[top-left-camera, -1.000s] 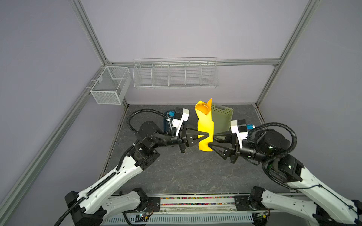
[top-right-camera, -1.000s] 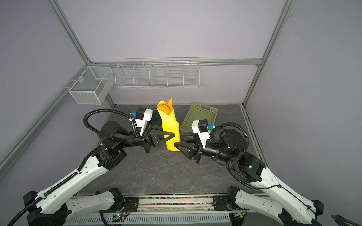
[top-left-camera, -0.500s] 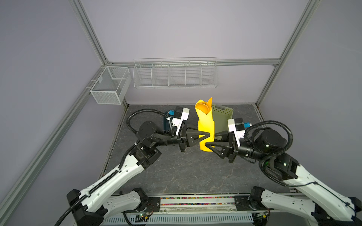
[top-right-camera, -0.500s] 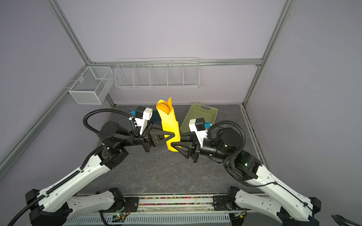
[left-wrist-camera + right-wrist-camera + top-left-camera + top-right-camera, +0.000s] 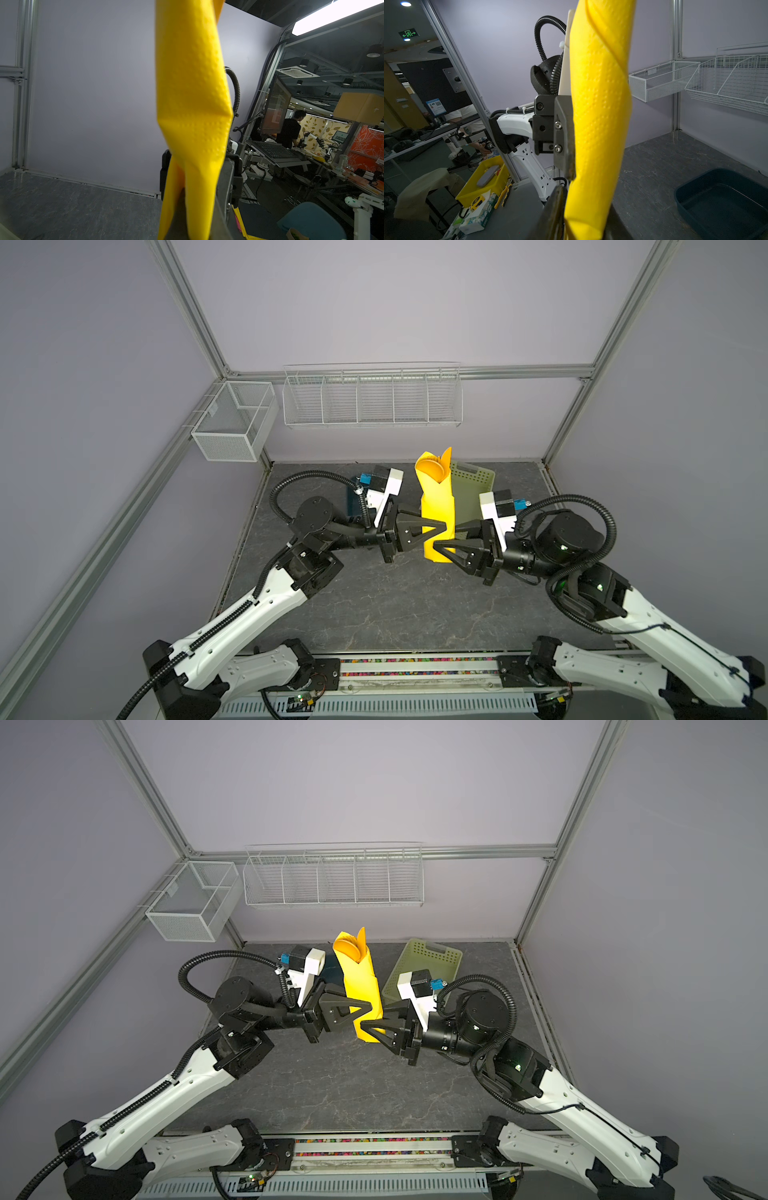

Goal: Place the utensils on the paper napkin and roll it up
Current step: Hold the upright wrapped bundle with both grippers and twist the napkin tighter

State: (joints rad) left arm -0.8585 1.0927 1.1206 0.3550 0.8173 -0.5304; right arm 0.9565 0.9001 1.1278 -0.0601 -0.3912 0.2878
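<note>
Wire rack (image 5: 374, 402) on the back wall, mesh basket (image 5: 232, 427) beside it. Down on the table (image 5: 395, 605), green basket (image 5: 436, 957) and blue bin (image 5: 724, 207) sit behind the paper napkin (image 5: 436, 497), rolled and upright, with orange utensils (image 5: 432, 470) peeking out the top. Left gripper (image 5: 444, 527) is clamped on the roll. Right gripper (image 5: 445, 537) straddles its lower end, but I can't tell if it's pinching.

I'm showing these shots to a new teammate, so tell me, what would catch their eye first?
The bright yellow paper napkin, rolled into a tube and held upright mid-scene over the dark table, stands out first, with orange utensils poking from its top. The left gripper is shut on its middle, and the right gripper straddles its lower end. A pale green basket lies behind it.
</note>
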